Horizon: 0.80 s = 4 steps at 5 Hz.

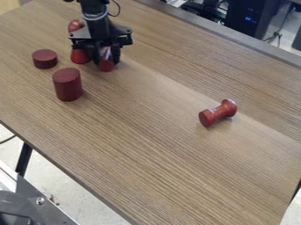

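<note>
Hand (106,60) is at far L, low over tabletop (153,132); can't tell if it's clenched or released. Red piece (106,66) is right at it, partly hidden, so grip unclear. 2 more red bits, rounded end (75,25) & lower red part (79,56), show just L of it; can't tell if same pc. Upright, prob. stable on flat bases: 1 short cyl. (45,59), 1 tall cyl. (67,85). 1 spool (217,113) on its side, R, well apart.
</note>
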{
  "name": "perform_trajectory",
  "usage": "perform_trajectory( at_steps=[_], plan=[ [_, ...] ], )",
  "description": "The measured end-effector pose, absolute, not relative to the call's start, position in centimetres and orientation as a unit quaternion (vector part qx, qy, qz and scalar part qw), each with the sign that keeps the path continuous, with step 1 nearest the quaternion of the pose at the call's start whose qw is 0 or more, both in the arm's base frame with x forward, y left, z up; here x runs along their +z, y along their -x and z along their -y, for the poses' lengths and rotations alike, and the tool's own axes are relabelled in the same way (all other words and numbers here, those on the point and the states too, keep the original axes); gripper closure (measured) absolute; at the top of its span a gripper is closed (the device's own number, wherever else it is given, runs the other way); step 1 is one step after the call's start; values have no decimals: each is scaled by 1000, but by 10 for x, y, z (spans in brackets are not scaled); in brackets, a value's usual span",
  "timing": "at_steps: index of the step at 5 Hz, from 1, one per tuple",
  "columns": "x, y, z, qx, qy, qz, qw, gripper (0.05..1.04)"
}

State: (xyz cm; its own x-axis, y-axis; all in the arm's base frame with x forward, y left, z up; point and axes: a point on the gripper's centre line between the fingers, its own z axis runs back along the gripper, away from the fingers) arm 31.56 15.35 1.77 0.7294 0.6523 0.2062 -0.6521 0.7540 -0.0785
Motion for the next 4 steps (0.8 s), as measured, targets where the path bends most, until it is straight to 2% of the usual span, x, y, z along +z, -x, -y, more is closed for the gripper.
perform_trajectory(
  at_steps=[1,2,4],
  plan=[
    [20,-311,-150,348,2,97,932,141],
    [28,-305,-143,343,3,84,936,87],
    [95,-297,-112,277,-45,119,952,87]
  ],
)
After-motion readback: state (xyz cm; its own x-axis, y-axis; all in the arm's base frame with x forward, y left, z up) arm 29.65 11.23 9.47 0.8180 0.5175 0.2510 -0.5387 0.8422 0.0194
